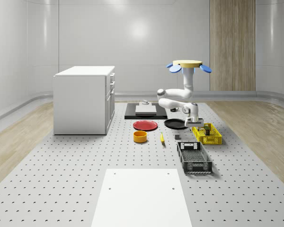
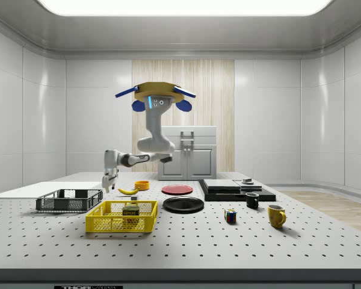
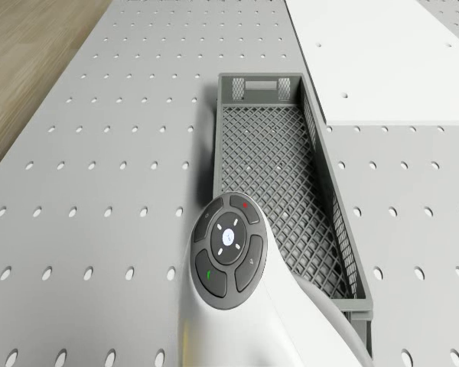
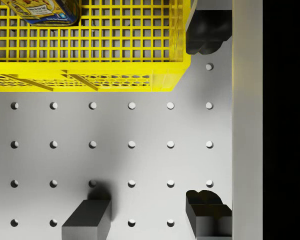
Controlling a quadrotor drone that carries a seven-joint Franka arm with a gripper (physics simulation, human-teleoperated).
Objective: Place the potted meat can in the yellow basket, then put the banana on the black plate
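Observation:
The potted meat can [image 1: 207,128] [image 2: 131,212] [image 4: 42,10] lies inside the yellow basket [image 1: 213,140] [image 2: 108,224] [image 4: 90,75]. The banana [image 1: 162,137] [image 2: 128,191] rests on the table, between the orange bowl and the basket. The black plate [image 1: 176,124] [image 2: 183,205] holds nothing. My drone [image 1: 188,64] [image 2: 155,96] hovers above the grey crate. My gripper [image 1: 192,124] [image 2: 110,184] [image 4: 206,125] hangs open just above the table, beside the basket's corner, with nothing between its fingertips [image 4: 205,32].
A grey crate [image 1: 194,157] [image 2: 69,200] [image 3: 275,153] lies near the basket. A red plate [image 1: 145,125], an orange bowl [image 1: 140,136] and a small dark block [image 1: 177,136] [image 4: 87,220] are nearby. A white cabinet [image 1: 83,99] stands at the whole-scene view's left. Mugs [image 2: 276,215] and a cube [image 2: 230,215] sit apart.

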